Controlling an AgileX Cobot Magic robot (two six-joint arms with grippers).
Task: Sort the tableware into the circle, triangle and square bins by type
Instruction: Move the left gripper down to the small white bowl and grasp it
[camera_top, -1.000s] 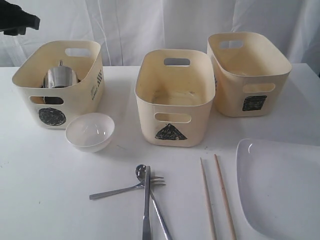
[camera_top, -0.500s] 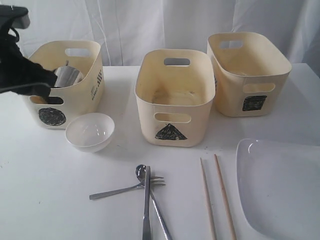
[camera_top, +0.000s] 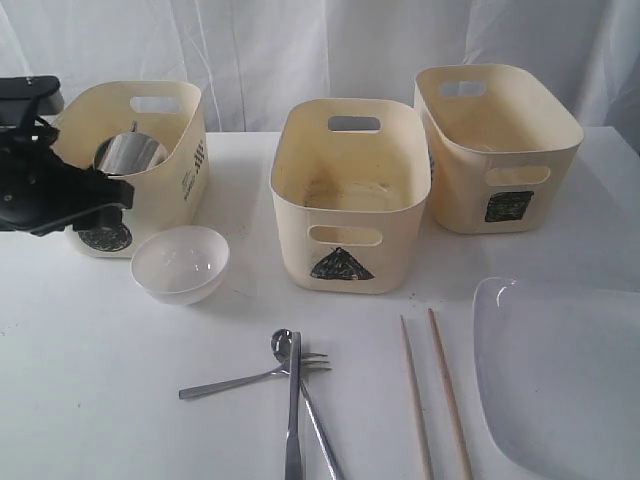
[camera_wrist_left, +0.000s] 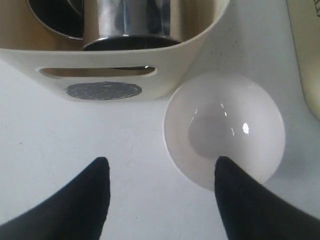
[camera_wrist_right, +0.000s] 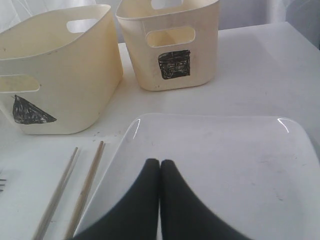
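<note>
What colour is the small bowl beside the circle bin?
White, with glossy highlights inside. The small bowl shows best in the left wrist view.

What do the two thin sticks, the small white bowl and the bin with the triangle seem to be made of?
Sticks: likely bare wood, matt tan with no shine.
Small white bowl: glazed ceramic or glossy plastic, with sharp highlights; cannot tell which.
Triangle bin: probably cream plastic, with smooth moulded walls and a satin look.
</note>
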